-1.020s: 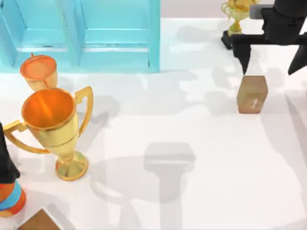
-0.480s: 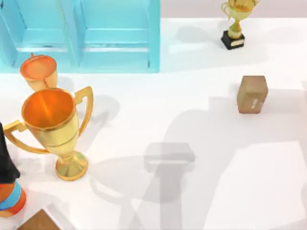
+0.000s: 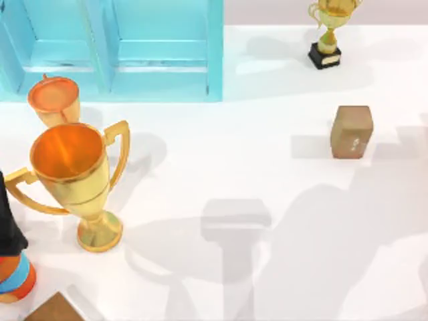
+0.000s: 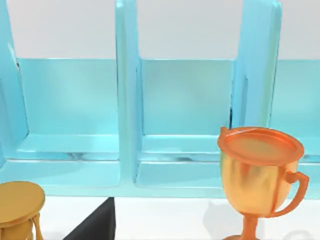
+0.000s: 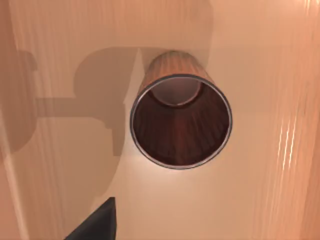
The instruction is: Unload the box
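Under our right wrist camera a brown cup [image 5: 180, 122] stands mouth-up inside what seems a wooden box [image 5: 60, 55], looking light, rigid and ribbed-walled, best pinched across its rim, though we cannot tell whether our right gripper is spread or clenched.

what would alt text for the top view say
Large gold trophy stands on the white table at left, a smaller orange cup behind it before a blue shelf unit. A brown block and small trophy sit at right.
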You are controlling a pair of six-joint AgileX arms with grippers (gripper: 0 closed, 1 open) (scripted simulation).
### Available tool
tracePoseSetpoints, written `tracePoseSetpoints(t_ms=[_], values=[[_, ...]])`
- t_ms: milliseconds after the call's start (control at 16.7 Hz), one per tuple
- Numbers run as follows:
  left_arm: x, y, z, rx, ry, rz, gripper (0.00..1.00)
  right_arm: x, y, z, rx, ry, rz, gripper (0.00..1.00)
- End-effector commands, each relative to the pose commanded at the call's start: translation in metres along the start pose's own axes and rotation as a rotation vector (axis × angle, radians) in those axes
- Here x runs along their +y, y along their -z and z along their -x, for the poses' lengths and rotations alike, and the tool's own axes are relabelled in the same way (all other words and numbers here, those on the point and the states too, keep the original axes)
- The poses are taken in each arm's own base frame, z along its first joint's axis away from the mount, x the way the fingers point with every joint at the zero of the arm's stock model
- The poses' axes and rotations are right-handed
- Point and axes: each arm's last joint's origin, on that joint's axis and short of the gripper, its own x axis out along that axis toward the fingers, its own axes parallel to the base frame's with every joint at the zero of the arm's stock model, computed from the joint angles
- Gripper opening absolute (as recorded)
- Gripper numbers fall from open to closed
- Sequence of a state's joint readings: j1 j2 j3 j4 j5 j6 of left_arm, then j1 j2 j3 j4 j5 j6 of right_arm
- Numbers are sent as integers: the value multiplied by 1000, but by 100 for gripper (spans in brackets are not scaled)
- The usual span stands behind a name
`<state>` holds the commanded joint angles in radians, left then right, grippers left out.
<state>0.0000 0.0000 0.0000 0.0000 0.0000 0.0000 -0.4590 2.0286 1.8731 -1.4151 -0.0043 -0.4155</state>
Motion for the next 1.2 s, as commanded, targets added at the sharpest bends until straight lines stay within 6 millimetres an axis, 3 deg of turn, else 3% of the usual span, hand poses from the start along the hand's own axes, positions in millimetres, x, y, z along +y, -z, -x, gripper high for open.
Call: tracePoseSetpoints(t_ms=[300, 900, 1200], values=[[0, 0, 0, 0, 0, 0, 100, 2, -5, -13, 0, 1, 1, 100], [0, 0, 0, 0, 0, 0, 100, 0, -1, -97, 1, 0, -1, 100], [0, 0, 0, 0, 0, 0, 100, 0, 0, -100, 0, 0, 0, 100]])
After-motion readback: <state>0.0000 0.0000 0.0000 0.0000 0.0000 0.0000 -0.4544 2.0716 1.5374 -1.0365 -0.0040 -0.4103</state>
